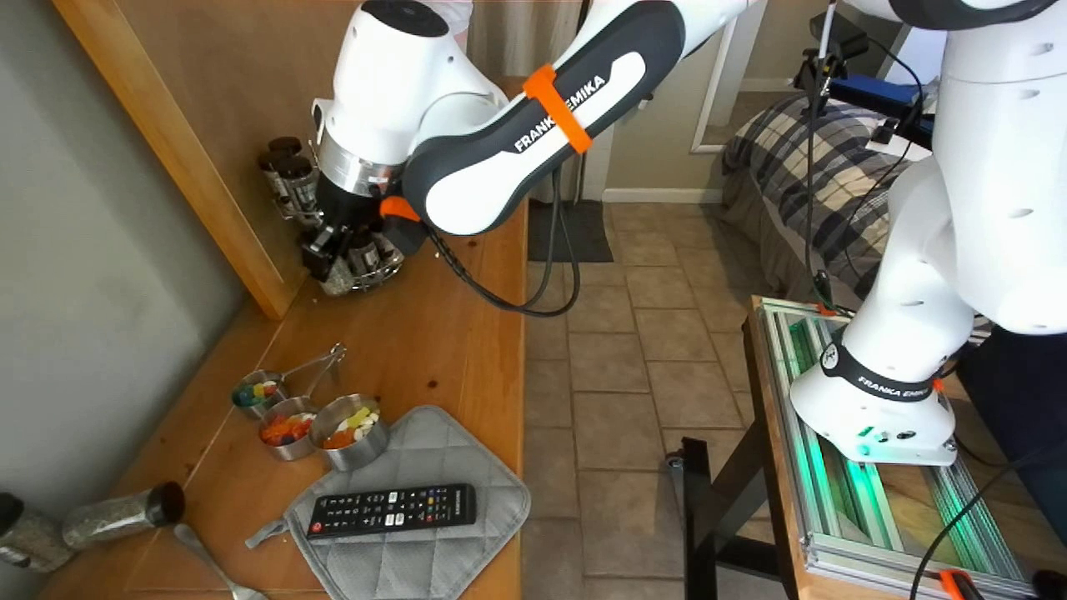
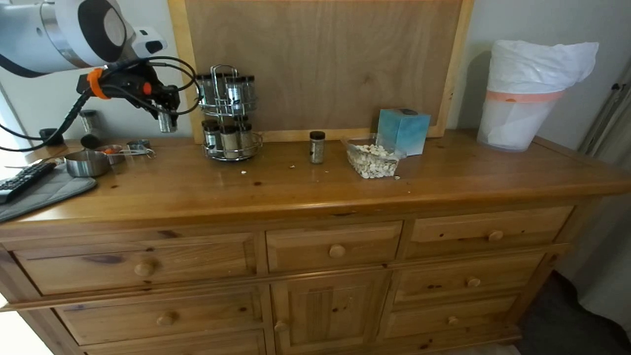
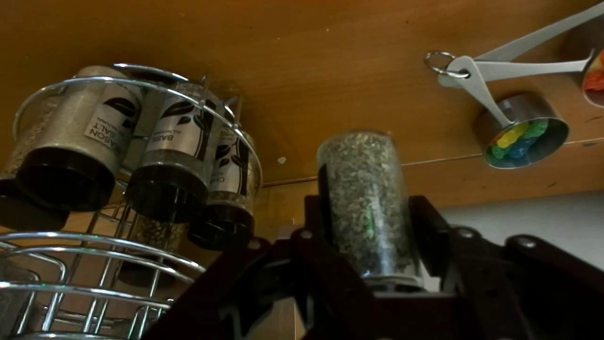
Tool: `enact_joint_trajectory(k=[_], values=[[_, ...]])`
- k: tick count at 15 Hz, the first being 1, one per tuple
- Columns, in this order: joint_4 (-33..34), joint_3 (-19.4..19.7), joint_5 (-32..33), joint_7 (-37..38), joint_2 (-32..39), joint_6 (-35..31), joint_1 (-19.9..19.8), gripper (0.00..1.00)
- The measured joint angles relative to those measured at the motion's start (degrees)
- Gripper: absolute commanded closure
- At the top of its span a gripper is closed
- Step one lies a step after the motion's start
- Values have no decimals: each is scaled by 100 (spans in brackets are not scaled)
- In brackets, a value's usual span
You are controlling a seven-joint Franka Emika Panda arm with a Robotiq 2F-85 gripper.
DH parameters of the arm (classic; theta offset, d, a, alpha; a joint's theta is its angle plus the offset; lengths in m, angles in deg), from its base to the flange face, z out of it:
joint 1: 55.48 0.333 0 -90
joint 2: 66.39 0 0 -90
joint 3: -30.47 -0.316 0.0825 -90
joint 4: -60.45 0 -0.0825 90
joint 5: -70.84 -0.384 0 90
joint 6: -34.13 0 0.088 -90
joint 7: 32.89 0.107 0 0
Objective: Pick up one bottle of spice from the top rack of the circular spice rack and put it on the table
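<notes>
My gripper [image 3: 365, 226] is shut on a glass spice jar [image 3: 363, 184] of green herbs, with one finger on each side. In an exterior view the held jar [image 2: 167, 122] hangs above the table [image 2: 276, 190], apart from it and slightly tilted. The gripper [image 2: 165, 107] is beside the circular spice rack [image 2: 231, 159]. The rack's top rack [image 2: 236, 105] holds several dark-capped jars. In the wrist view wire rings [image 3: 104, 255] of the top rack are at lower left, with lower-ring jars [image 3: 174, 146] above them. The arm partly hides the rack in an exterior view [image 1: 375, 279].
Metal measuring cups [image 1: 354, 437] with candies, a grey pot holder [image 1: 417, 475] and a remote [image 1: 392, 510] lie at one end. A spice jar [image 2: 317, 147], clear container [image 2: 372, 160], blue box [image 2: 404, 130] and white bin [image 2: 522, 118] stand along the table. A wooden panel [image 2: 320, 64] rises behind.
</notes>
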State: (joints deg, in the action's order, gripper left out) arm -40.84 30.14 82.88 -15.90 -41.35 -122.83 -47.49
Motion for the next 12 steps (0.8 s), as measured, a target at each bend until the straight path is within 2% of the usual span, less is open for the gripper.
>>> enact_joint_trajectory(k=[6,12], values=[[-6,-35,-104,-215,225,-332,140,77],[-112,203,-96,-333,534,-1026,293,77]])
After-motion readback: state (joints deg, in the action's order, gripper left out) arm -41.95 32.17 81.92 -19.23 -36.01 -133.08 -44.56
